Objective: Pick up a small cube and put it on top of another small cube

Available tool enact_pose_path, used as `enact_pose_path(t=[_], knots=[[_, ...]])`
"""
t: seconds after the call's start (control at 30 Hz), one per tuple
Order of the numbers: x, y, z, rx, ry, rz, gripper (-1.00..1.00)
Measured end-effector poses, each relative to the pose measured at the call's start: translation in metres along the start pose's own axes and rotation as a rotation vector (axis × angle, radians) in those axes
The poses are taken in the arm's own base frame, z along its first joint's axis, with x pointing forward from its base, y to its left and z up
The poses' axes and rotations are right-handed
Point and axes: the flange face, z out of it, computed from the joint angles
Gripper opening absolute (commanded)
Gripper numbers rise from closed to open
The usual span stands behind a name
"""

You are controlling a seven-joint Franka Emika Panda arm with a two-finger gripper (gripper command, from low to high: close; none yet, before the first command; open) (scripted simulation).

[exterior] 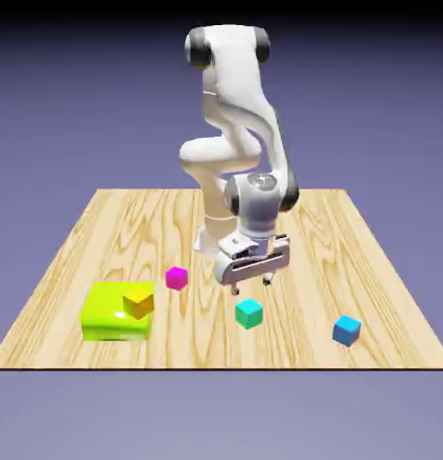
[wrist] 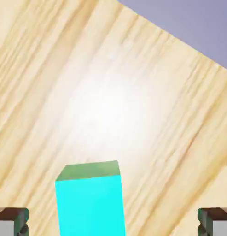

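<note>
The small teal cube (exterior: 249, 313) rests on the wooden table (exterior: 99, 225) near the front, just below and in front of my gripper (exterior: 252, 285). The gripper hangs above it, open, with nothing between its fingers. In the hand view the teal cube (wrist: 90, 200) fills the lower middle, left of centre between the two fingertips (wrist: 13, 221), which stand wide apart at the bottom corners. A magenta cube (exterior: 176, 278) sits to the exterior view's left and a cyan-blue cube (exterior: 347, 330) to its right front.
A lime-green block (exterior: 112, 314) lies at the front left with an orange cube (exterior: 138, 303) on it. The table's front edge runs close below the cubes. The hand view shows bare wood and the table's edge (wrist: 179, 39) at upper right.
</note>
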Motion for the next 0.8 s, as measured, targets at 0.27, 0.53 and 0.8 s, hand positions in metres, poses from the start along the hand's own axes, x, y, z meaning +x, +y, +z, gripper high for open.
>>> enact_pose_path(t=[0.27, 0.53, 0.8], knots=[[0.003, -0.003, 0.070, 0.000, 0.000, 0.000, -1.00], [0.007, -0.019, -0.008, -0.008, 0.009, -0.065, -1.00], [0.020, -0.152, -0.056, -0.063, 0.066, -0.472, -1.00]])
